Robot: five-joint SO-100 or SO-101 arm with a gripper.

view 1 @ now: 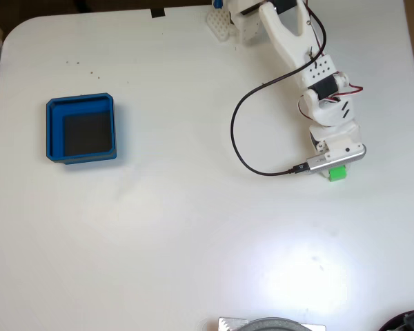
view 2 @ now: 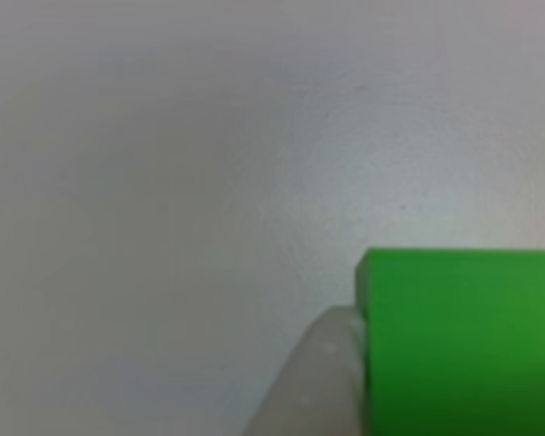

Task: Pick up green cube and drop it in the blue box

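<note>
Fixed view: white arm reaches from the top edge; gripper [view 1: 333, 164] sits over the green cube [view 1: 338, 172] at the table's [view 1: 193, 234] right side.
Other view: one pale fingertip [view 2: 322, 381] touches the cube's left face.
Grip: at the cube; cannot tell whether closed on it.
Blue box [view 1: 53, 131]: far left, well apart.

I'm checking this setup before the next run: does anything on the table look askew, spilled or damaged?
Nothing stands out. The blue box sits flat and empty at the left of the fixed view, the green cube lies at the arm's tip on the right, and a white finger touches its side in the other view.
</note>
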